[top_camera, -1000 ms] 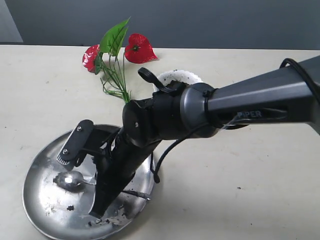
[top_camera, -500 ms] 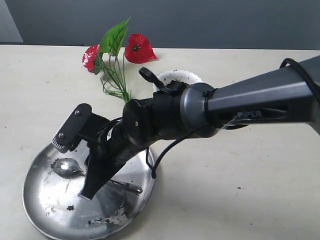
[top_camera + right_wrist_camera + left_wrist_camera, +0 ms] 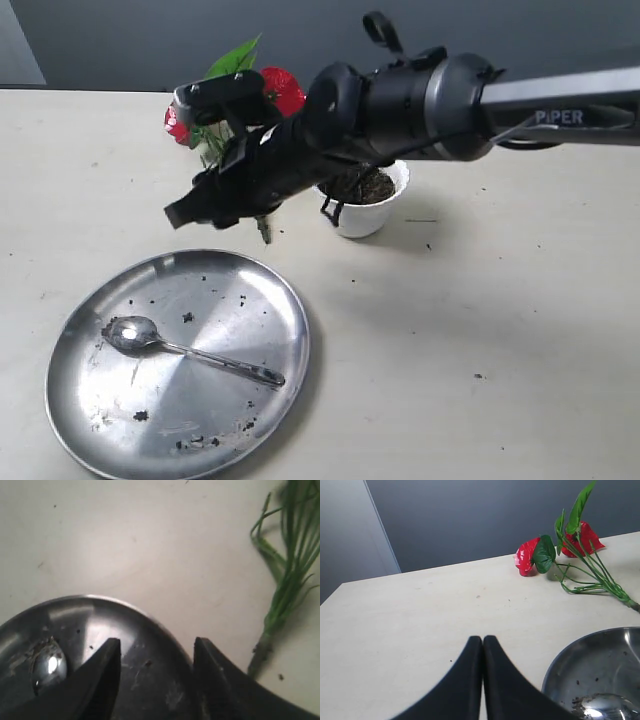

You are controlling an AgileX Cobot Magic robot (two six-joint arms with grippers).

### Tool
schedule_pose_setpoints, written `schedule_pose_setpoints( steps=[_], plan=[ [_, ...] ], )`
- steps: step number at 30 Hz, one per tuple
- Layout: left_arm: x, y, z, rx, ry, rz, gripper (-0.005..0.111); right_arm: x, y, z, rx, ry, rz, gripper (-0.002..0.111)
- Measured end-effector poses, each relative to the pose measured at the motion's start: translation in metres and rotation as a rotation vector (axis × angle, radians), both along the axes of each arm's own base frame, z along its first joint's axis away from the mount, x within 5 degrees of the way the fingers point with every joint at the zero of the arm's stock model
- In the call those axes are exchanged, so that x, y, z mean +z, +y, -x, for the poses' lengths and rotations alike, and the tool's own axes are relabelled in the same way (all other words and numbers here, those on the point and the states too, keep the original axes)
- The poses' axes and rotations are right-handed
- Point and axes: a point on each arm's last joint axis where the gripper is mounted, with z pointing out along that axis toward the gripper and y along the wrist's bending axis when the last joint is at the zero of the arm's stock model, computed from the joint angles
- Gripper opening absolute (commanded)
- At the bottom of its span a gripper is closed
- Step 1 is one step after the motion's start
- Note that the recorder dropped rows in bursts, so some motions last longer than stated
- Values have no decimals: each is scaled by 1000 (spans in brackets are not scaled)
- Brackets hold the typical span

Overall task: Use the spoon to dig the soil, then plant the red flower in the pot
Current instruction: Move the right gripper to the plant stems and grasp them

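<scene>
The shiny spoon [image 3: 185, 348] lies alone on the round steel plate [image 3: 90, 420], among dark crumbs. Beyond the plate, the right arm crosses above the table [image 3: 480, 340], hiding part of the white pot [image 3: 370, 215] of crumbly soil [image 3: 375, 187] and the red flower [image 3: 283, 88]. The right claw [image 3: 156, 652] is spread, empty, over the plate's rim; the left claw [image 3: 482, 645] is pressed closed.

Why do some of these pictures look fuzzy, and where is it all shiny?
In the right wrist view the green stems of the red flower are soft and smeared, and the right tool is blurred in the exterior view. The exterior view is mostly sharp; the steel plate gleams and the spoon bowl shows a bright glare spot. The left wrist view is clear, with a glint on the plate.
</scene>
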Motion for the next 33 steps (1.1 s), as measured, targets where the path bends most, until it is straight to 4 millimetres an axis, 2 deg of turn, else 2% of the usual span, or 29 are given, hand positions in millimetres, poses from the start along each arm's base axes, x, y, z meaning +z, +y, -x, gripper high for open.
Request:
schedule_pose_setpoints(
  steps=[6, 10, 13, 22, 25, 28, 33],
  plan=[
    [0, 0, 0, 0, 0, 0, 2, 30, -3, -25, -29, -67, -57, 46],
    [0, 0, 0, 0, 0, 0, 2, 53, 2, -35, -20, -129, -61, 46],
    [0, 0, 0, 0, 0, 0, 2, 56, 7, -47, -32, -151, -6, 46],
    [0, 0, 0, 0, 0, 0, 2, 12, 18, -81, -64, -87, 249, 47],
    [0, 0, 0, 0, 0, 0, 2, -1, 23, -87, -67, -65, 272, 48],
    [0, 0, 0, 0, 0, 0, 2, -12, 28, -93, -71, -51, 280, 57],
    [0, 0, 0, 0, 0, 0, 2, -28, 31, -102, -100, -48, 313, 55]
  ],
)
